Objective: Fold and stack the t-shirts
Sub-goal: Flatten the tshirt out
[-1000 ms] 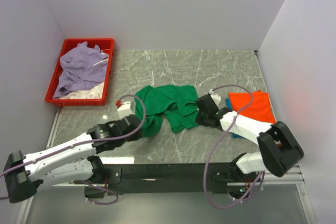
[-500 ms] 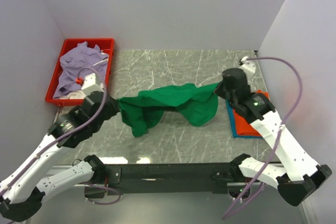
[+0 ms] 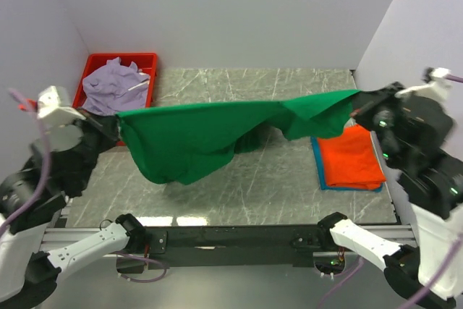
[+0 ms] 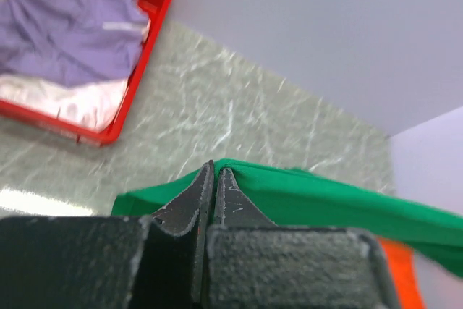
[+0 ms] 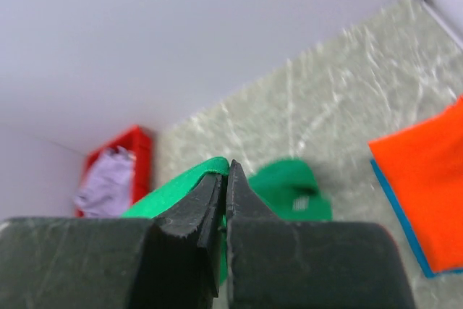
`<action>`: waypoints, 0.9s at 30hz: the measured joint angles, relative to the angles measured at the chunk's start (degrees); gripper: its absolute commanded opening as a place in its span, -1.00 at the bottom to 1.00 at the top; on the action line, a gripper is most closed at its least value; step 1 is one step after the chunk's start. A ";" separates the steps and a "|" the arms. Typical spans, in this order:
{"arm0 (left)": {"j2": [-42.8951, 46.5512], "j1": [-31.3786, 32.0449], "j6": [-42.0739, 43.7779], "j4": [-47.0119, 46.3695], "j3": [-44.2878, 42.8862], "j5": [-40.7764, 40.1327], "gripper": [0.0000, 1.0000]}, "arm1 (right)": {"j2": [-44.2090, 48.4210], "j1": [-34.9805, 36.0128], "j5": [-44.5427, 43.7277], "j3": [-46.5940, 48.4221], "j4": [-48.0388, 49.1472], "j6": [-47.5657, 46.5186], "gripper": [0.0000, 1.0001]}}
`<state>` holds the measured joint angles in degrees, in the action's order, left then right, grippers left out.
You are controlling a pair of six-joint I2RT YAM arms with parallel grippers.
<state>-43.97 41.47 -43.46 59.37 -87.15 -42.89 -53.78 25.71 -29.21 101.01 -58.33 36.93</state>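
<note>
The green t-shirt [image 3: 210,135] hangs stretched in the air between both arms, sagging toward the table at its middle. My left gripper [image 3: 118,122] is shut on its left edge; in the left wrist view [image 4: 215,168] the cloth [image 4: 325,200] runs off to the right. My right gripper [image 3: 357,99] is shut on its right edge, seen in the right wrist view [image 5: 227,166] with green cloth [image 5: 181,186] beside the jaws. A folded orange t-shirt [image 3: 351,158] lies on a blue one [image 3: 319,171] at the right. A lavender t-shirt [image 3: 108,85] and a white one [image 4: 72,99] lie in the tray.
The red plastic tray [image 3: 144,58] stands at the back left corner of the marble table [image 3: 268,193]. White walls close in the back and both sides. The black rail with the arm bases [image 3: 239,236] runs along the near edge.
Both arms have risen and spread apart, lifting the green t-shirt off the table and pulling it out wide between them.
</note>
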 measured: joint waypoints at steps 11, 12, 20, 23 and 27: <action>-0.31 0.07 11.58 -16.09 -5.01 -1.03 -0.99 | 0.31 0.00 1.40 13.31 3.54 -5.33 -1.00; -1.09 0.07 13.00 -18.91 -4.68 -1.64 -0.99 | -0.33 0.00 1.22 13.09 5.14 -6.05 -1.00; -16.57 -7.61 21.97 -40.61 -1.79 -0.61 -0.99 | -12.52 -7.93 5.40 9.11 19.56 -9.55 -1.00; -26.45 -16.59 21.68 -45.46 -3.63 6.78 -0.99 | -20.31 -12.39 9.33 9.64 24.72 -9.64 -1.00; -42.42 -26.97 20.02 -49.40 -13.27 18.25 -0.99 | -34.69 -15.80 13.33 18.27 27.43 -9.99 -1.00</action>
<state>-86.39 14.50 -23.44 9.98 -100.42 -24.64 -88.47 9.91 -15.88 119.28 -30.89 26.94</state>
